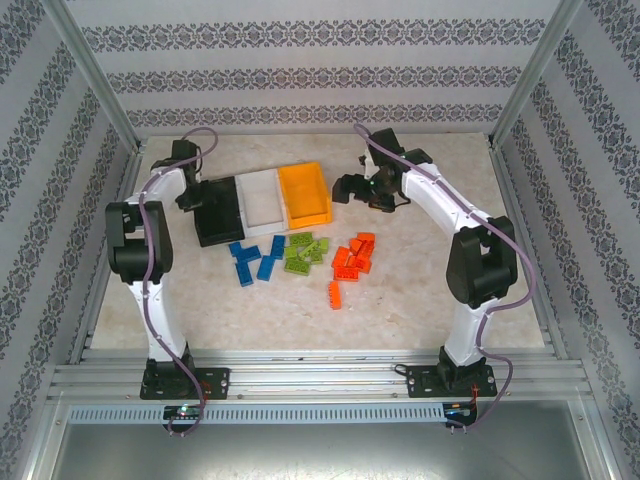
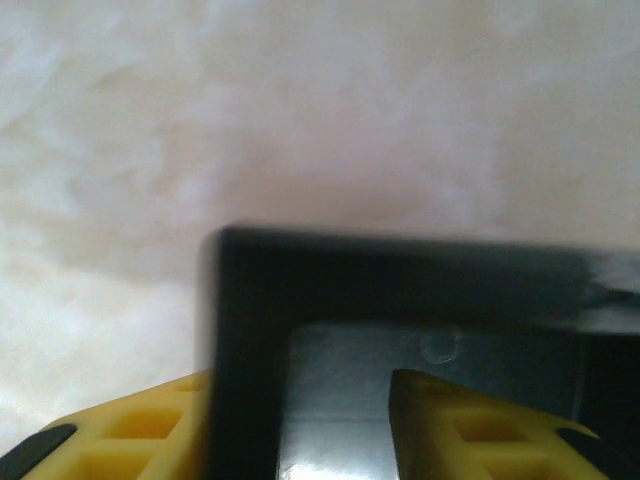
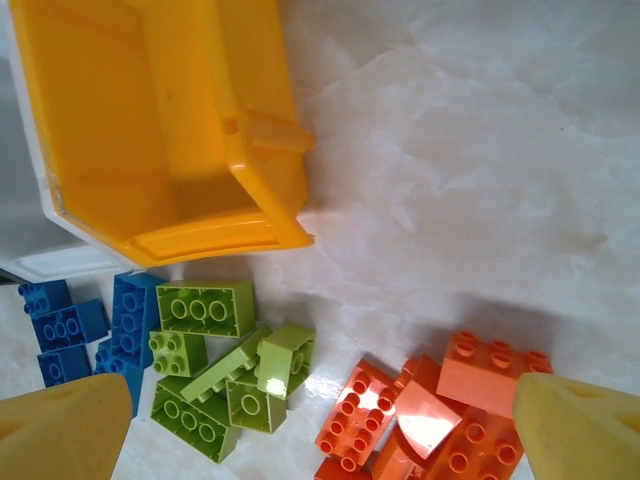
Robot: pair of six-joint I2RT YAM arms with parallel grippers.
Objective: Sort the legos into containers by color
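The left claw (image 2: pixel 300 380) stands astride one wall of the black rectangular open-top plastic bin (image 2: pixel 245 330). One yellow finger (image 2: pixel 130 430) is outside the wall and the other inside. Its jaws are apart, and a strip of the bin's interior shows between the wall and the inner finger, so they are not clamped on it.

Seen from above, the white rectangular plastic bin (image 1: pixel 262 200) sits just to the black bin's right, followed by the orange rectangular plastic bin (image 1: pixel 305 190). The three bins form a row on the pale marble-patterned table (image 1: pixel 440 290).

The right claw (image 3: pixel 315 400) hangs wide open and holds nothing, just off the orange bin's right side. In its wrist view, the lime green studded plastic bricks (image 3: pixel 205 308) lie heaped between its two yellow fingertips (image 3: pixel 580 430). The blue studded plastic bricks (image 3: pixel 130 315) lie by the fingertip on the left, and the orange-red studded plastic bricks (image 3: pixel 490 365) by the one on the right. The orange bin lies ahead of this claw and to its left. All three colour groups rest on the table, on the near side of the bins.
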